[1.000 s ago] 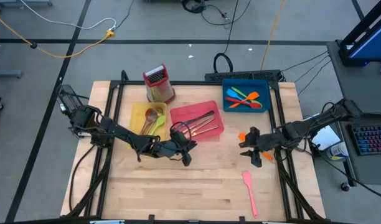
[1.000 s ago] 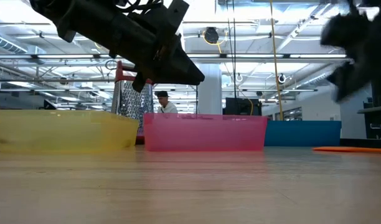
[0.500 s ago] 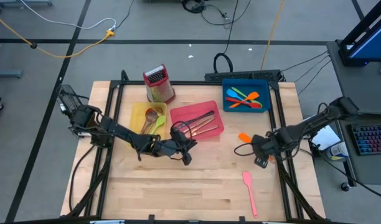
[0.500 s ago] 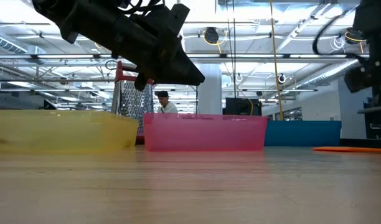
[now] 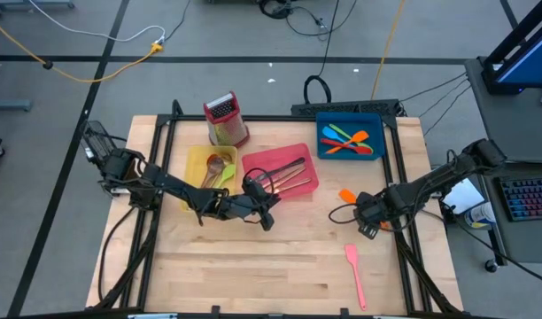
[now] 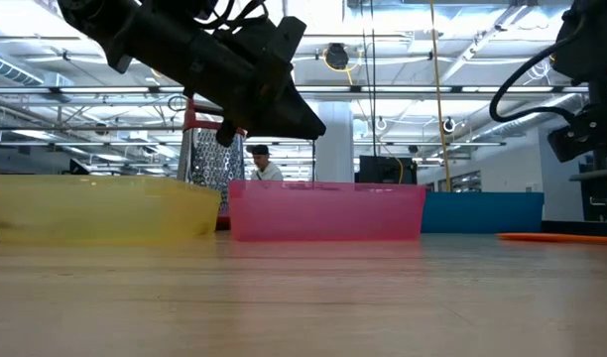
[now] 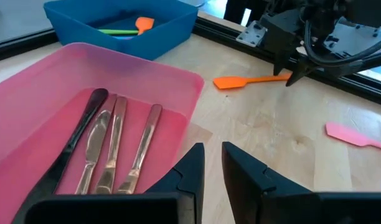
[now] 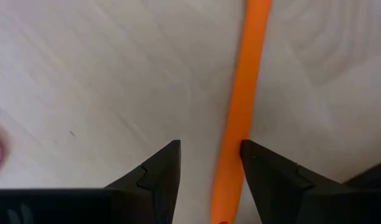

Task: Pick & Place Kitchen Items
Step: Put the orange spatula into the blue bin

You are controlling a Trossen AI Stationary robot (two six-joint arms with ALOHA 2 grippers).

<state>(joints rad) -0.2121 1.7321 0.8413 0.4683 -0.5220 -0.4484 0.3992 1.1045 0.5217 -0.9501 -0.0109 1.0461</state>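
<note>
An orange spatula point(image 5: 345, 195) lies flat on the table near its right edge. My right gripper point(image 8: 209, 149) hangs open above its handle point(image 8: 249, 74), fingers pointing down. The handle runs between the fingers, close to one of them. A pink spatula point(image 5: 354, 270) lies flat nearer the front edge. My left gripper point(image 7: 213, 152) hovers by the pink tray's point(image 7: 147, 62) near rim, its fingers a narrow gap apart with nothing in it. Dark and copper-coloured cutlery point(image 7: 116, 137) lies in that tray.
A yellow tray point(image 5: 196, 168) with utensils stands left of the pink tray point(image 5: 280, 159). A blue tray point(image 5: 329, 120) holding green and orange utensils stands at the far right. A red-topped box grater point(image 5: 225, 120) stands behind the yellow tray. Bare wood lies across the table's front.
My right gripper has come down toward the orange spatula and has tipped and rolled until its fingers point straight down over the handle. Its fingers have stayed open.
</note>
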